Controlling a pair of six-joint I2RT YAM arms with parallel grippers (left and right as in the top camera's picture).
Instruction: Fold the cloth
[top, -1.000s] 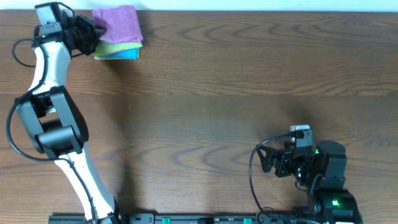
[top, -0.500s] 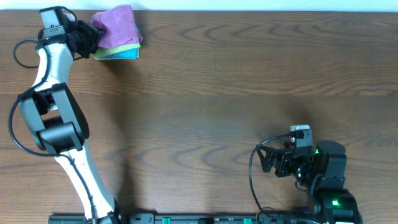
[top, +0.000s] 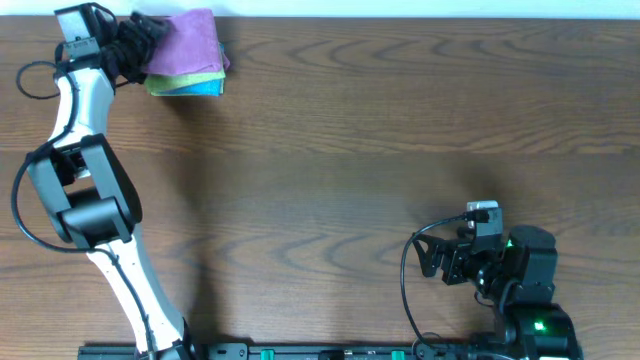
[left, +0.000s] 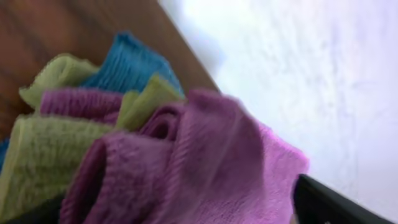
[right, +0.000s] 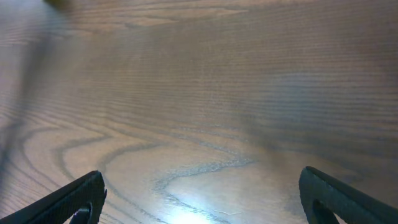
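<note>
Desk (top: 350, 150): stack in upper left of overhead, at far edge. Cloth (top: 190, 40) tops stack, over green cloth (top: 180, 77) and blue cloth (top: 203, 88). My left fingers (top: 138, 40) at cloth's left edge, look spread wide, purple pile bunched between, not clamped as far as I see. My right fingers (right: 202, 202) lower right of overhead, apart, holding nothing. Step, I judge: letting go of cloth edge. Next calls for: draw open left fingers away, leave purple cloth on stack.

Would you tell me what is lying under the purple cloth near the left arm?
A yellow-green cloth and, below it, a blue cloth peek out along the edges. The purple cloth covers the rest of both, so their full extent is hidden.
</note>
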